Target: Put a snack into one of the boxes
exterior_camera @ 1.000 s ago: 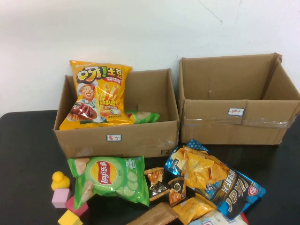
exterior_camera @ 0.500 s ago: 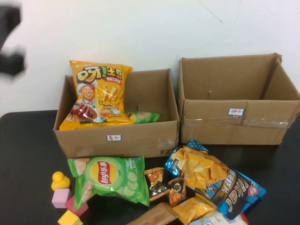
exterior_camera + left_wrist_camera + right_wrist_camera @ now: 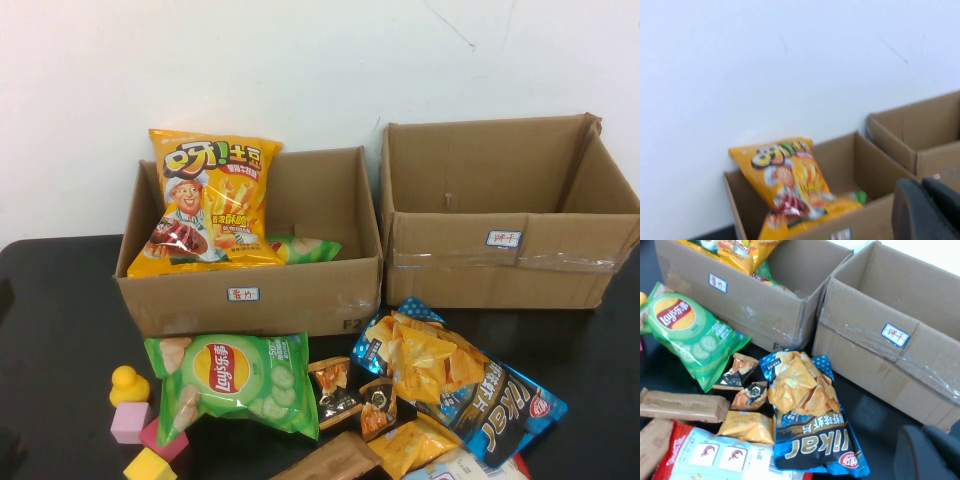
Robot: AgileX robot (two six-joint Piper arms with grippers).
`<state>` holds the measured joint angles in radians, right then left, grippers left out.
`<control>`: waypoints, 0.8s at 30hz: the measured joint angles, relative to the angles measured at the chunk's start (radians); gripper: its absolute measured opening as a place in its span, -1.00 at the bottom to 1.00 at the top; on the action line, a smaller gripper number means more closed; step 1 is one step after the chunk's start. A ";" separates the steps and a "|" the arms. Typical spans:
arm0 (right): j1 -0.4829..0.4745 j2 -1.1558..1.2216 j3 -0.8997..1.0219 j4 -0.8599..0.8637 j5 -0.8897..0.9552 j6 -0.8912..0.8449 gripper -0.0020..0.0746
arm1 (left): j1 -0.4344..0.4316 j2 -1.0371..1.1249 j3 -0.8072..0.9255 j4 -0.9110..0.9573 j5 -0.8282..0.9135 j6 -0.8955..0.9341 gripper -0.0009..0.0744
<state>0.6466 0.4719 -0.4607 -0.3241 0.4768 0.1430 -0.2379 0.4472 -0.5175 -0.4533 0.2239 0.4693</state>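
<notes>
1. A black counter [image 3: 60,300] carries two open cardboard boxes side by side against a white wall, with loose snacks in front of them.
2. The target box [image 3: 300,295] is the low one with a red-lettered label, on the robot's left. It already holds an orange chip bag [image 3: 205,200] leaning upright on its left wall and a green bag [image 3: 305,248] lying beside it.
3. The taped box [image 3: 500,270], taller, stands just to its right.
4. A green Lay's bag [image 3: 235,378] lies just in front of the low box, long axis running left to right. A blue bag [image 3: 480,395] and small packets lie to its right.
5. Neither arm shows in the high view. The left pincer [image 3: 930,212] is pressed together, empty, held up facing the low box from its front-left. The right pincer [image 3: 930,452] is also pressed together, empty, above the counter's right front, looking down on the snack pile.
6. Judgement: the Lay's bag sits nearer the left arm, the blue bag nearer the right; no grasp has begun.
</notes>
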 joint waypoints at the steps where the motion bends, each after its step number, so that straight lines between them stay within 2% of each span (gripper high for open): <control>1: 0.000 0.000 0.000 0.001 0.000 0.003 -0.95 | 0.000 -0.006 0.007 0.000 0.014 0.000 -0.98; 16: 0.000 0.000 0.000 0.008 -0.002 0.013 -0.95 | -0.015 -0.014 0.032 0.009 0.340 0.000 -0.98; 20: 0.000 0.000 0.000 0.010 -0.002 0.013 -0.95 | -0.041 -0.083 0.095 0.012 0.304 0.000 -0.98; 23: 0.000 0.000 0.000 0.010 -0.004 0.013 -0.95 | -0.018 -0.181 0.180 0.001 0.176 0.000 -0.98; 24: 0.000 0.000 0.000 0.010 -0.004 0.013 -0.95 | 0.010 -0.260 0.251 -0.009 0.080 0.000 -0.98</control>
<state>0.6466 0.4719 -0.4607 -0.3144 0.4732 0.1564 -0.2277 0.1875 -0.2660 -0.4621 0.3036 0.4693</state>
